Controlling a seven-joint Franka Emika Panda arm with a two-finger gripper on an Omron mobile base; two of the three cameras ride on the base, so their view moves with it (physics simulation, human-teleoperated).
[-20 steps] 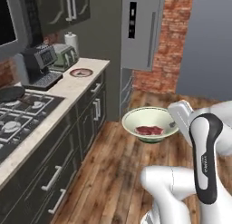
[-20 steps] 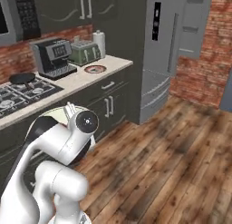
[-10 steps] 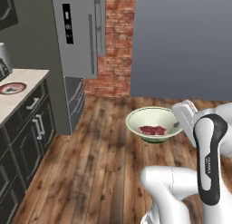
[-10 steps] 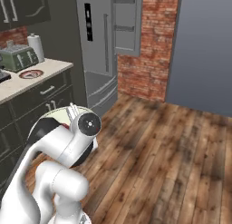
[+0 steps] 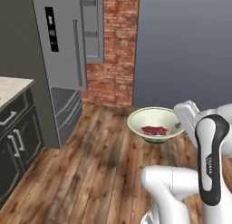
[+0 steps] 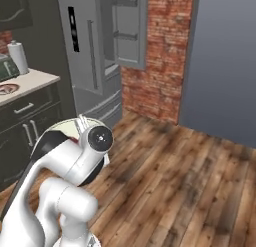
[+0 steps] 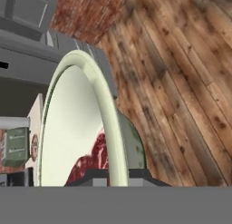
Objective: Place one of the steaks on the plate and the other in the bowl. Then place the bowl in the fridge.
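Observation:
The pale cream-green bowl (image 5: 153, 120) hangs above the wooden floor with one red steak (image 5: 154, 130) lying in it. My gripper (image 5: 178, 125) is shut on its right rim. In the hand view the bowl's rim (image 7: 105, 109) runs upright between the two dark fingertips of the gripper (image 7: 115, 177), with the steak (image 7: 93, 157) just inside. A sliver of the bowl (image 6: 80, 124) peeks out behind my arm. The grey steel fridge (image 5: 54, 41) stands ahead at the left, its right door (image 5: 93, 28) swung open. The red-rimmed plate (image 6: 7, 88) sits on the counter at the far left.
Dark cabinets (image 5: 13, 141) under a pale counter (image 5: 11, 87) line the left side. A paper towel roll (image 6: 17, 56) stands on the counter. A brick wall (image 5: 115, 46) and a grey wall (image 5: 181, 46) close the back. Wooden floor (image 5: 90, 173) stretches between me and the fridge (image 6: 85, 46).
The whole picture has swung from the stove and counter to the fridge, so the base has moved. The bowl with the steak stays in my shut gripper.

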